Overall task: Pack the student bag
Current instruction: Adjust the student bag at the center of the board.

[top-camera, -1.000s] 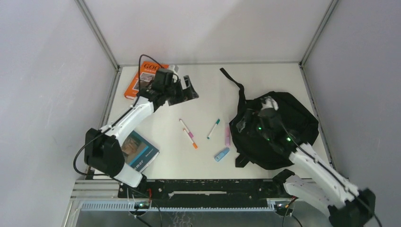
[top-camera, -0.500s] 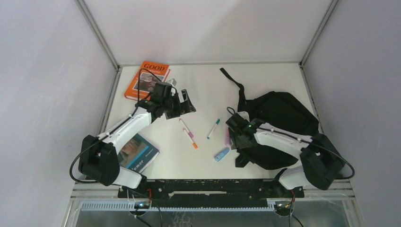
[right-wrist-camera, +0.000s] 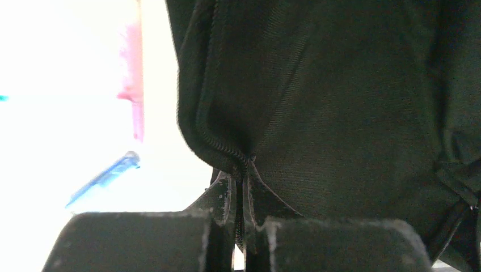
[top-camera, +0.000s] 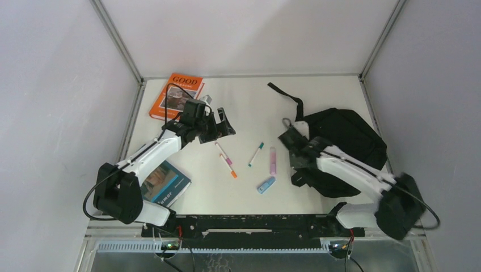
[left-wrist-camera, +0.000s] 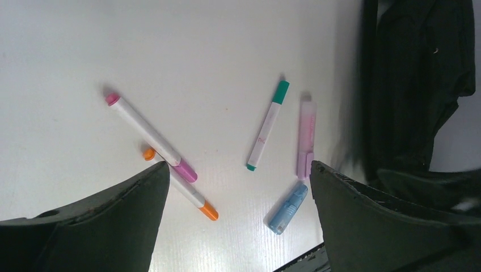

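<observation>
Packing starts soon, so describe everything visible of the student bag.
The student bag is a large, soft backpack of black woven fabric, lying slumped on the right side of the white table. One black strap trails toward the far edge. A zip runs along its left edge, where the right gripper has its jaws shut on the seam. A pink pen lies beside it, apart.

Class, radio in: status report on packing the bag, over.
Left gripper open above pens. Right gripper shut on bag at zip seam. Pens, books outside it.
</observation>
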